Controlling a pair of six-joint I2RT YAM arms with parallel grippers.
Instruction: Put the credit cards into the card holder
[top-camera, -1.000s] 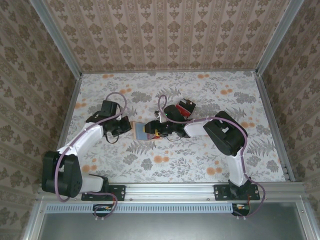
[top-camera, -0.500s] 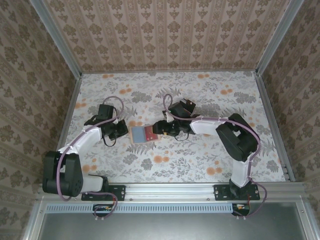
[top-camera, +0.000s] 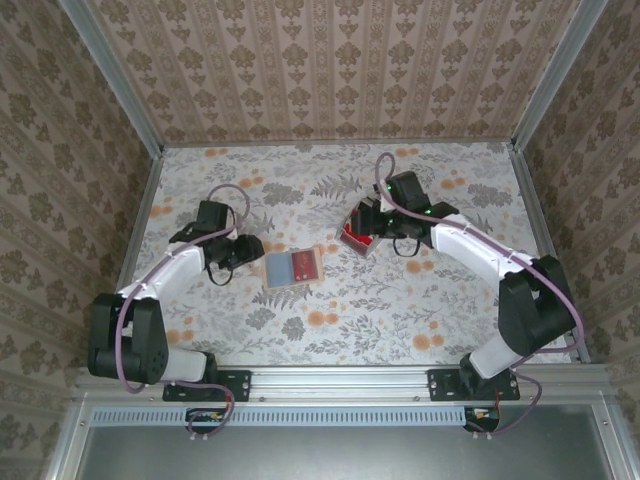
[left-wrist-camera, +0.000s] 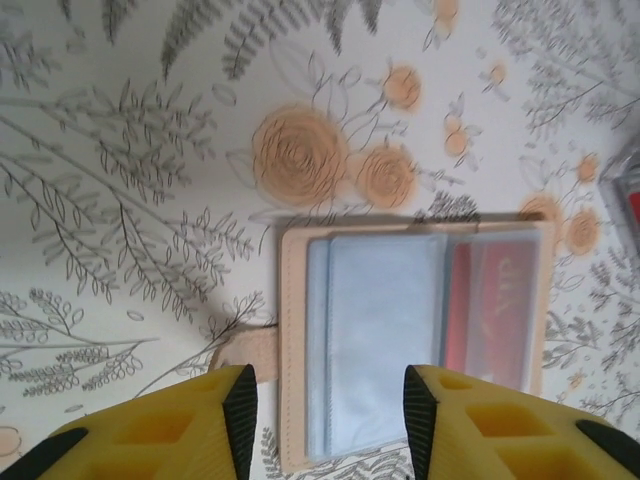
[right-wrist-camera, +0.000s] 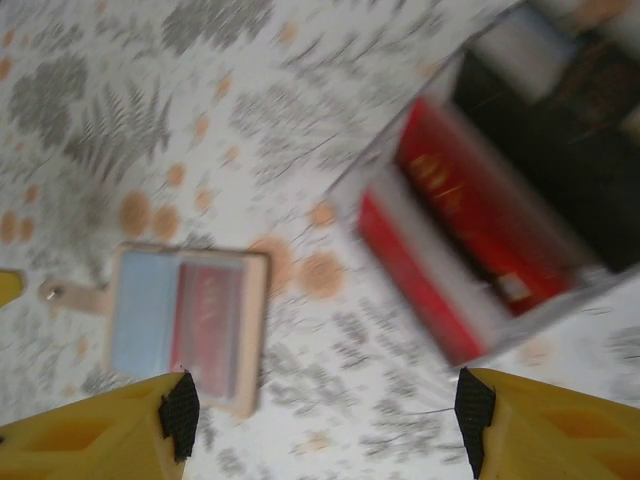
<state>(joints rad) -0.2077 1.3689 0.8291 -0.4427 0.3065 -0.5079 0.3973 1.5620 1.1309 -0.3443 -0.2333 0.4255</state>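
Observation:
The tan card holder (top-camera: 292, 268) lies open and flat on the floral table, a red credit card (left-wrist-camera: 495, 305) behind its right-hand clear sleeve. My left gripper (left-wrist-camera: 330, 420) stands open just left of the holder (left-wrist-camera: 410, 340), jaws apart over its left edge and strap tab, gripping nothing. More credit cards (top-camera: 352, 240), red and black, sit in a cluster to the holder's right; in the right wrist view they (right-wrist-camera: 480, 235) are blurred. Above that cluster's near side hovers my right gripper (top-camera: 364, 226), wide open (right-wrist-camera: 326, 420) and empty. The holder (right-wrist-camera: 190, 320) lies to its left.
The cluster of cards seems to rest in a shallow clear tray (right-wrist-camera: 395, 150). Metal rails edge the table on the left (top-camera: 140, 230), on the right (top-camera: 545, 240) and along the front.
My right arm has swung away from the holder, back and right to the card cluster. My left gripper has opened and let go of the holder, which now lies flat holding a red card.

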